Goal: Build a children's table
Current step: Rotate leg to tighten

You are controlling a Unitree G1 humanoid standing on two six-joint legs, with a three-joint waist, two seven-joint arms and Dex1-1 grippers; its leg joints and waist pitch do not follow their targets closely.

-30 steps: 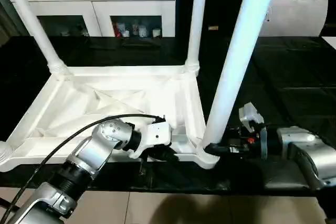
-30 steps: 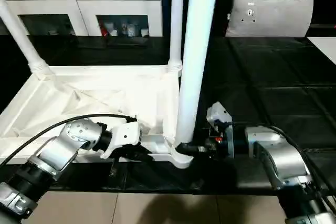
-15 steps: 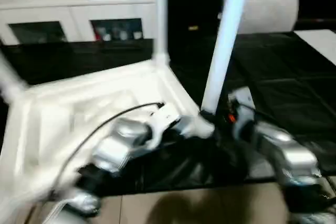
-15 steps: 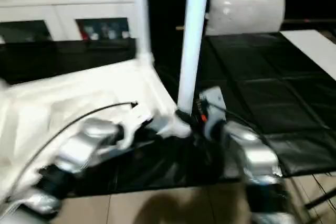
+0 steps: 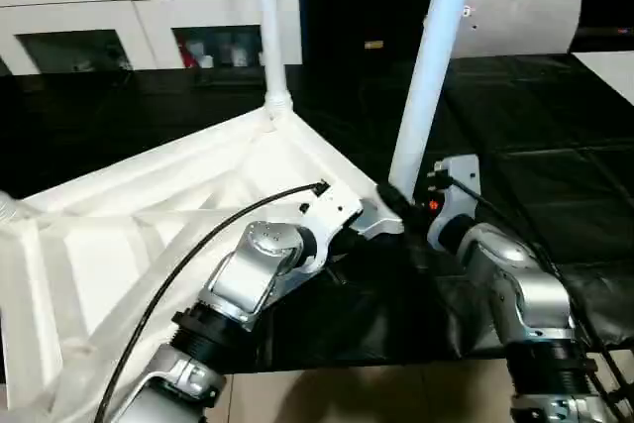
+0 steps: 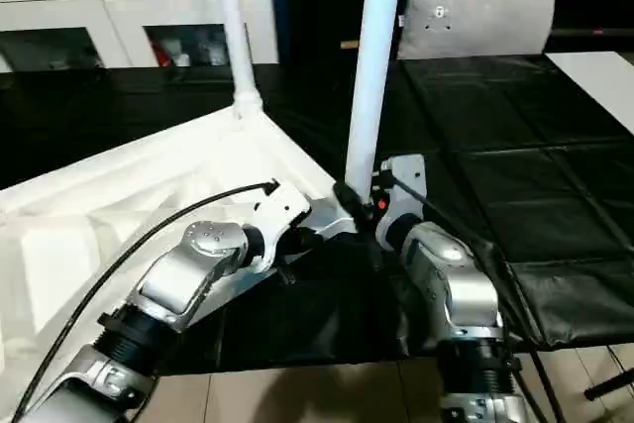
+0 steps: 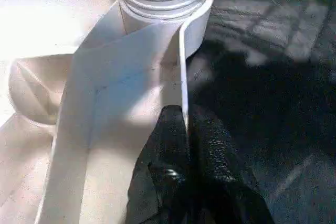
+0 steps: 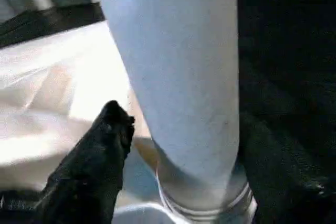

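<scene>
White plastic rectangular tabletop (image 5: pixel 149 245) lies upside down, ribbed underside up, on the black mat (image 5: pixel 555 146), taking the 7–11 o'clock part of the head view. One corner points to 3 o'clock, at frame centre.

Near long white tapered tubular leg (image 5: pixel 431 66) stands upright in that corner socket. Second white tubular leg (image 5: pixel 269 27) stands upright in the far corner socket at 12 o'clock.

Left gripper (image 7: pixel 186 145): black fingers pressed together, pinching the tabletop's thin side wall just beside the near leg's socket. Left silver forearm (image 5: pixel 253 279) comes in from 7 o'clock.

Right gripper (image 8: pixel 178 150): fingers spread, one each side of the near leg's base just above the socket collar. Left finger (image 8: pixel 102 145) stands clear of the tube; contact on the other side can't be told. Right silver forearm comes in from 5 o'clock.

Background, 10–11 o'clock: white cabinet with glass doors (image 5: pixel 149 17). Grey pillow (image 5: pixel 525 12) at 1 o'clock.
</scene>
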